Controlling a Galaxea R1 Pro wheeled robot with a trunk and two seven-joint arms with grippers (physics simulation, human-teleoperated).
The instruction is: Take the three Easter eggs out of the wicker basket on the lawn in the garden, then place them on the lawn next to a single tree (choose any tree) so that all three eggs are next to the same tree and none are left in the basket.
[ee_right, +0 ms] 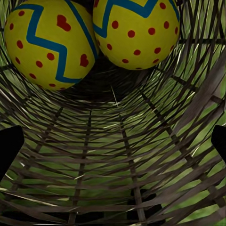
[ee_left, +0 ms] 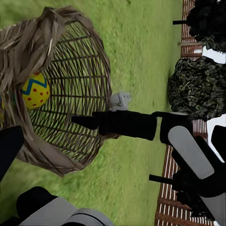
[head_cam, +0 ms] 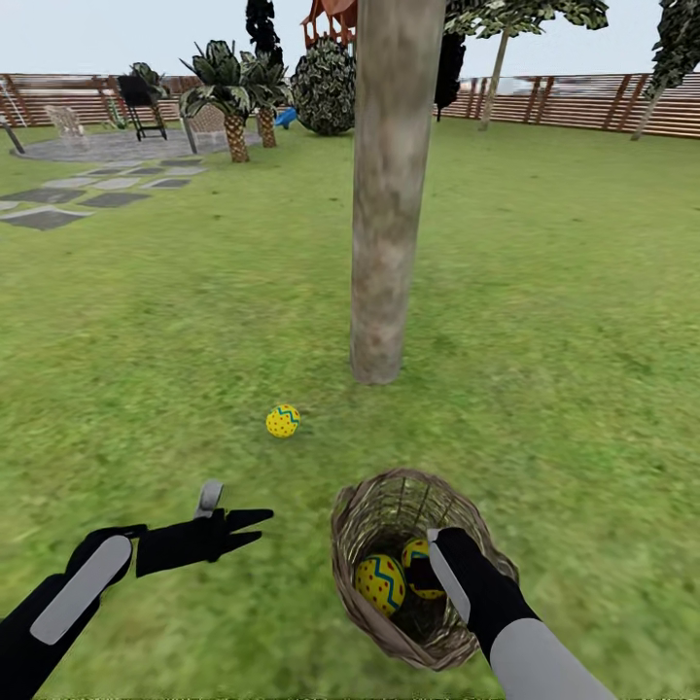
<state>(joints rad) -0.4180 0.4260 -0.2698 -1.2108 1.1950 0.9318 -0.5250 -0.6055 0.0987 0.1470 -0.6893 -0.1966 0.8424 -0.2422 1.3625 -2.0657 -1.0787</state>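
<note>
while one yellow egg with a blue zigzag band and red dots [head_cam: 283, 421] lies on the mottled green lawn [head_cam: 564, 321] near the foot of the thick grey-beige tree trunk [head_cam: 389, 194], two more painted eggs [head_cam: 380, 583] [head_cam: 419, 564] sit side by side inside the round basket of woven brown twigs [head_cam: 362, 515]. the right gripper [head_cam: 439, 544] reaches down into the basket just beside those eggs, its dark fingers [ee_right: 9, 148] spread apart and grasping nothing. the left gripper [head_cam: 255, 526] hovers over the grass left of the basket, its fingers released and empty.
</note>
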